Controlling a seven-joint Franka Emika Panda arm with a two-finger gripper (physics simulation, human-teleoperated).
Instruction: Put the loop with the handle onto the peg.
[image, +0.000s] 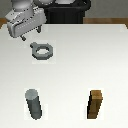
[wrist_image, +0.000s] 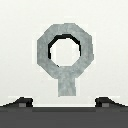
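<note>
- Above the white surface (image: 75, 65), the pincer (image: 29, 35) hangs spread apart, gripping nothing.
- Just beside it on the surface lies the loop with the handle (image: 41, 51): flat, grey, octagonal, round-holed.
- Nothing is done yet, I judge; grasp and placing remain.
- Well apart stands the peg (image: 33, 103), a dark cylinder, beside a brown wooden block (image: 95, 104).

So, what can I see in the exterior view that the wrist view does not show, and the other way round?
Only the exterior view shows the peg, the brown wooden block, the table's far edge and the gripper as a whole, above the table and apart from the ring. Only the wrist view shows up close the ring's octagonal outline and round hole, plus the two fingertips spread apart, with nothing between them. Both show the loop with the handle lying flat on the white table.
</note>
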